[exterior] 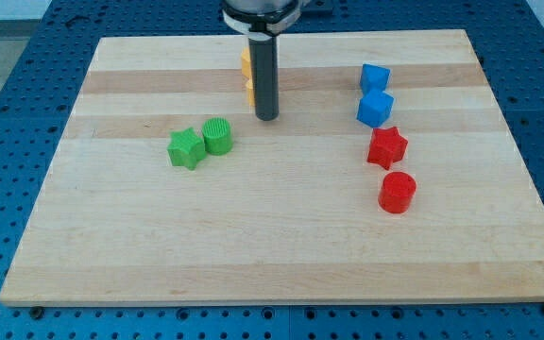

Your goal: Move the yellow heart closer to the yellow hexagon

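Yellow heart (246,62) and yellow hexagon (249,92), if I read them right, show only as two slivers of yellow poking out at the left of my rod, one above the other near the desk's (281,246) top edge; I cannot tell which is which, nor whether they touch. I carry no pincer, only the rod, so there is nothing to part or close. My tip (266,117) rests just below and to the right of the lower yellow sliver.

The risks, as I judge them: with both shapes hidden, I could push the wrong one, or strike off-centre so it spins and slides aside instead of closing in. A push upward might send a block off the near top edge.

The green star (186,148) and green cylinder (217,136) sit well to the left, the blue (375,77) and red (387,147) blocks well to the right.
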`<state>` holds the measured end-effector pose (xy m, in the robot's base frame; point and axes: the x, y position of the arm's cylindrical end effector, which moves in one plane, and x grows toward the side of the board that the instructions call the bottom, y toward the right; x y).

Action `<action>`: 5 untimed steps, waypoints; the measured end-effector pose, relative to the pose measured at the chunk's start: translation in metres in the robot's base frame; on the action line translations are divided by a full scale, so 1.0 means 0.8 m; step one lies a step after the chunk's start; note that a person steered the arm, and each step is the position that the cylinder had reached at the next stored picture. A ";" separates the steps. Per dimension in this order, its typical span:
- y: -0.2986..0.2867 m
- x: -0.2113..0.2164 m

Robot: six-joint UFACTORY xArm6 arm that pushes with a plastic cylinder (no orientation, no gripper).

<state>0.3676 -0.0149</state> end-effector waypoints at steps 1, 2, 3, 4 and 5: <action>0.026 0.000; 0.029 -0.013; 0.029 -0.023; 0.029 -0.024; 0.028 -0.024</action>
<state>0.3480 0.0079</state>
